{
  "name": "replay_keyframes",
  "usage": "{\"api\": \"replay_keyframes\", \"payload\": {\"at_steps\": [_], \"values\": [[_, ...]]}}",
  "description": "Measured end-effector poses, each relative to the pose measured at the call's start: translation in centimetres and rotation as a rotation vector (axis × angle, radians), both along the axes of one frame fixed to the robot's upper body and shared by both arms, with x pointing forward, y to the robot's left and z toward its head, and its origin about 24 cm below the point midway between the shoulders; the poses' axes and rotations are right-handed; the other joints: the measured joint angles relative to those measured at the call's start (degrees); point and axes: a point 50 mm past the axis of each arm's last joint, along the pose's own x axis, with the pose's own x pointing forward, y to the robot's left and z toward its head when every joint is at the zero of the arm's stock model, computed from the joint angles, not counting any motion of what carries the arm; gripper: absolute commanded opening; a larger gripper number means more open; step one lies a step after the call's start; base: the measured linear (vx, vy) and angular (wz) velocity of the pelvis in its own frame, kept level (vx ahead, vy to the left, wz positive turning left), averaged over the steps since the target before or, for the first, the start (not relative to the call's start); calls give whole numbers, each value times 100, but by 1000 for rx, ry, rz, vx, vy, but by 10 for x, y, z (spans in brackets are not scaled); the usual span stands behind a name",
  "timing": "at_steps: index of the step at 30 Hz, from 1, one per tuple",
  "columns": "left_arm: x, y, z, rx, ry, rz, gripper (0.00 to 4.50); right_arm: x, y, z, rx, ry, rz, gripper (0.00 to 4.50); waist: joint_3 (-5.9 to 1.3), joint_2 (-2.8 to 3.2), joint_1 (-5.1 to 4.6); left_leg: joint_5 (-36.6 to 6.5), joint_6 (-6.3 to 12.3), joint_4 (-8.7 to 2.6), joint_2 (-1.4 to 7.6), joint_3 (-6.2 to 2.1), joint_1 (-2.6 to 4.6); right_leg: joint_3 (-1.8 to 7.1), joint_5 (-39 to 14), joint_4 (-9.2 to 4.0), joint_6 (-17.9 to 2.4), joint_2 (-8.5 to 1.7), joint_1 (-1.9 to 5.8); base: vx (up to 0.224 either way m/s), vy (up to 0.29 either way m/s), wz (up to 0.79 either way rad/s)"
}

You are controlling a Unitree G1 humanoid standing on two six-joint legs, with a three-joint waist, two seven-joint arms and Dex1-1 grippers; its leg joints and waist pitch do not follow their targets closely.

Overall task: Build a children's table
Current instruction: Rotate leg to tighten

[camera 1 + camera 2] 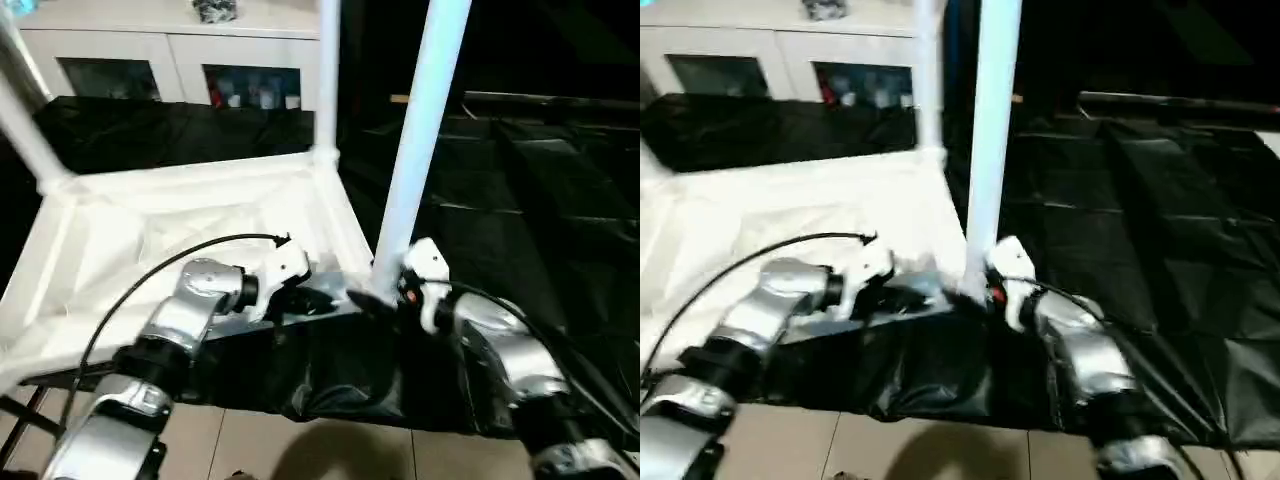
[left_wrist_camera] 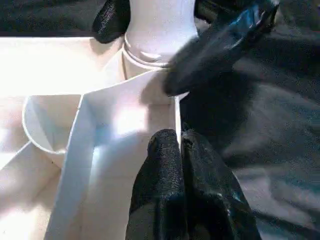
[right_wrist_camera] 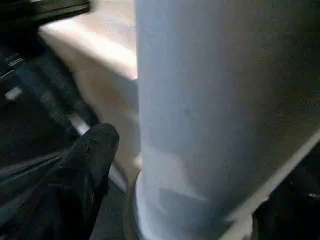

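The children's table lies upside down, its white ribbed top [image 1: 200, 210] facing up. Three white legs stand in corner sockets: a near right leg [image 1: 420, 130], a far right leg [image 1: 327, 70] and a far left leg [image 1: 25, 120]. My left gripper [image 2: 180, 145] is shut on the thin rim wall of the top, close to the near right corner socket. My right gripper [image 1: 375, 295] is at the base of the near right leg [image 3: 210, 125]. Its fingers [image 3: 95, 150] stand apart on either side of the leg, open, with a gap to the tube.
A white cabinet with glass doors [image 1: 170, 60] stands behind the table. Black sheeting [image 1: 520, 200] covers the surface to the right and under the table's front edge. Tan floor [image 1: 300, 450] runs along the bottom. A black cable [image 1: 150, 260] arcs over my left forearm.
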Motion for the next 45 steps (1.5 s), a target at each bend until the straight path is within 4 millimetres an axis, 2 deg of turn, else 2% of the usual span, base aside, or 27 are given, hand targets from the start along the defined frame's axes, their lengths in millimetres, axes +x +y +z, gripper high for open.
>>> {"api": "replay_keyframes", "payload": {"at_steps": [3,6,7,11,19,27,32,38,45], "values": [[-3,7,1,13,19,-61,0,-9,-6,4,-45,18,147,390,13,-36,59,0,0,4,1,1,1,0,0,1,0,-1,4,0,0,0],[-4,13,2,25,33,-86,0,-13,-6,5,-44,44,207,390,12,-72,79,0,0,5,3,2,4,0,0,4,0,-1,4,0,0,0],[-5,14,2,27,37,-92,0,-13,-6,5,-43,52,221,365,12,-74,85,0,0,5,3,3,4,1,0,4,0,-1,4,0,0,0],[-6,18,3,35,50,-114,0,-15,-6,5,-40,67,247,346,11,-90,103,0,0,5,4,6,7,2,0,6,0,-1,4,0,0,0],[-8,22,5,51,63,-145,0,-17,-3,7,-41,80,278,277,15,-103,154,0,-1,5,4,7,7,3,-1,8,1,0,3,0,0,0],[-8,18,4,45,60,-146,0,-21,-4,4,-25,79,249,259,11,-97,169,0,-1,5,4,5,14,1,0,9,0,0,10,0,0,0],[-3,15,2,40,30,-41,0,-14,0,-2,18,53,67,258,11,-97,136,1,-2,11,3,5,23,4,0,10,3,-1,14,0,0,0],[10,-3,-3,16,-23,133,0,4,10,-10,75,8,-294,257,3,-71,-5,1,-2,21,-5,0,29,12,1,8,2,-2,18,0,0,0],[20,-26,-4,9,-75,244,0,21,20,-11,68,-26,-573,257,-6,-54,-17,1,-2,20,-6,-2,22,12,3,8,2,-2,17,0,0,0]]}}
